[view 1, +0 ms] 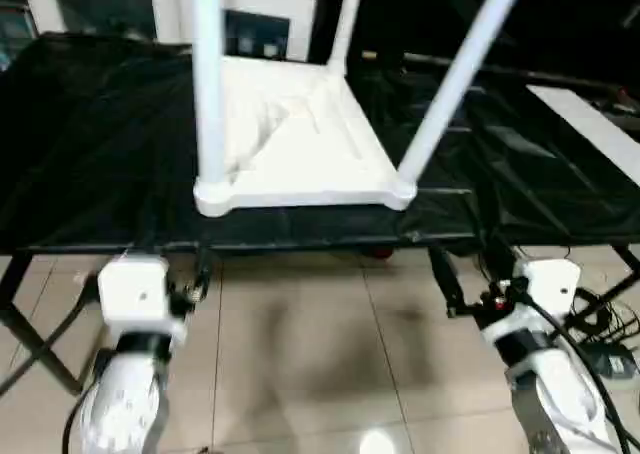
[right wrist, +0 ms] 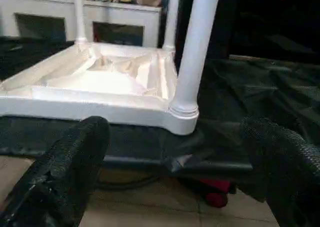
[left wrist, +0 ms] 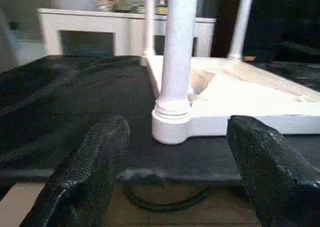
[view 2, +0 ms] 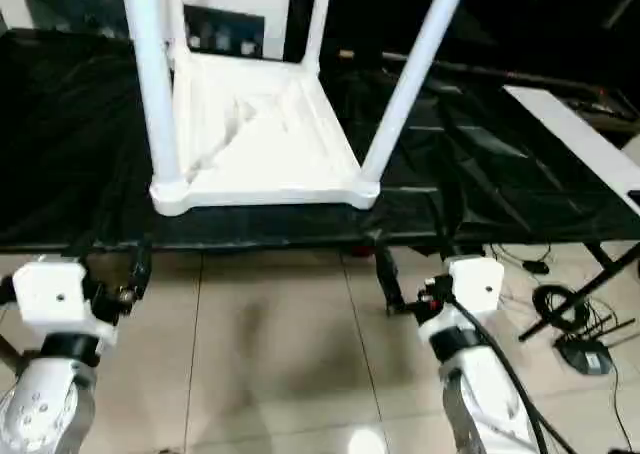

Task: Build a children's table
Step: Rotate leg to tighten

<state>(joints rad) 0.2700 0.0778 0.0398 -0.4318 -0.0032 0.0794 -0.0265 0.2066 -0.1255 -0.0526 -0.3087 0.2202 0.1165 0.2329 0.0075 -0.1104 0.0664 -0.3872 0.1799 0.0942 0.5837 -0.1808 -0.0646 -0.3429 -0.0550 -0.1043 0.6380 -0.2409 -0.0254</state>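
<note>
The children's table lies upside down, legs up, on the black-draped bench at upper centre, while left claw and right claw gape empty below.

The floor is made of pale beige tiles with thin dark joints; a bright spot of light reflects on it at the near edge. The bench is covered by a black cloth with many wrinkles; its dark legs show at the left and the right. Behind it, on the far side, stands a white cabinet with dark openings; small objects on its top are too blurred to name. Black cables lie on the floor at the right; a long white board rests on the bench there.
</note>
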